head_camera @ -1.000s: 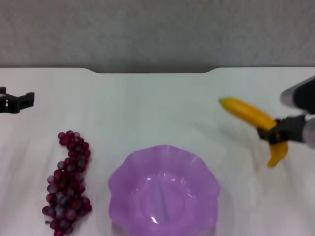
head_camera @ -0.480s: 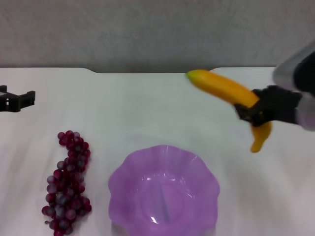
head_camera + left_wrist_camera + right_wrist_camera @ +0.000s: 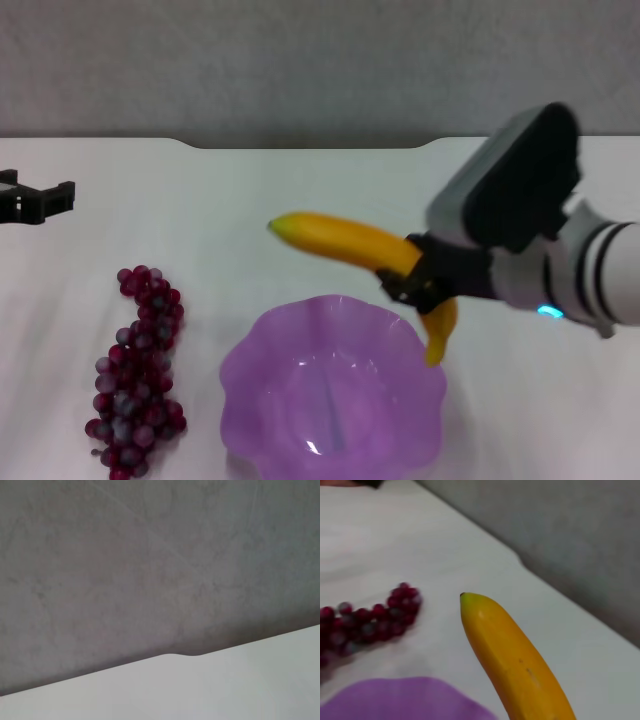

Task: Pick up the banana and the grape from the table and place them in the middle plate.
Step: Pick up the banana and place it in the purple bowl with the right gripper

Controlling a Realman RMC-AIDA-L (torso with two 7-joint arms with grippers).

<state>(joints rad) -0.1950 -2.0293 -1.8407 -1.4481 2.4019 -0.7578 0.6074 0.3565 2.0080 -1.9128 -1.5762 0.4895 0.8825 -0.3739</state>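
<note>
Evidently the right claw (image 3: 422, 283) is clamped on the banana (image 3: 345, 243) near its stem end, carrying it just over the middle plate (image 3: 333, 395) rim for release; the grape (image 3: 138, 368) waits well off, the left claw (image 3: 35, 201) parked beyond it.

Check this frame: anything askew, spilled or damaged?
Nothing stands out. The right gripper holds the banana off-centre, near its stem end, over the far rim of the middle plate, which sits upright and empty. The grape lies intact on the table. The left gripper is parked at the left edge.
</note>
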